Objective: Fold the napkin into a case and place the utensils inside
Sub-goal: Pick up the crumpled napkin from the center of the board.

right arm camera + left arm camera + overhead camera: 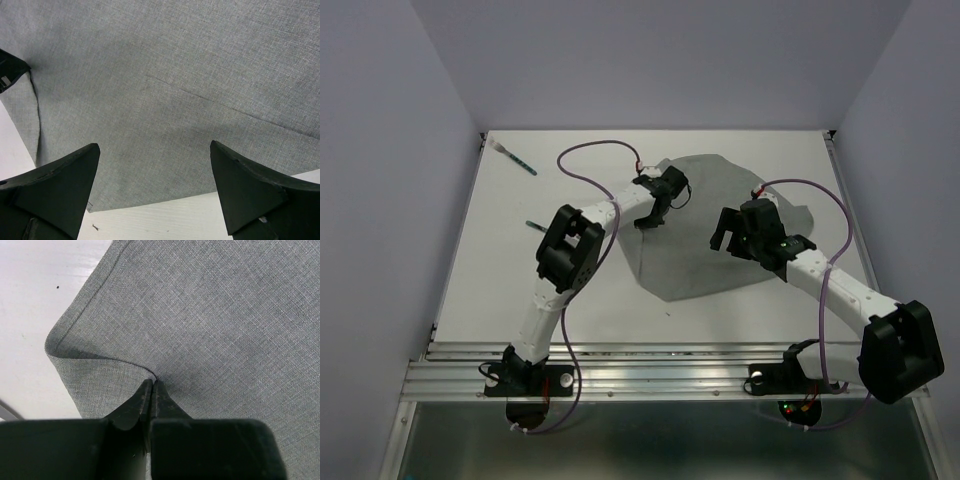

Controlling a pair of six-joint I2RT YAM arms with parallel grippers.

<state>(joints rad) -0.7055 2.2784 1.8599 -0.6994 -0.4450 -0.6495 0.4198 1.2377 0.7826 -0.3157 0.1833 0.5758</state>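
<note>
The left arm's fingers (144,401) are clenched on a pinch of the napkin (715,195) at its left edge, so the cloth spreads rightward across the worktop (495,270), under the right arm's fingers (65,182), which hang splayed and grasp nothing.

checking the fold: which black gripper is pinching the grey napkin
The left gripper, shut on a fold of the grey cloth napkin; the right gripper hangs open above it.

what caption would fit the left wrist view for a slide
Left gripper shut on a pinched fold of the grey napkin near its hemmed corner.
</note>
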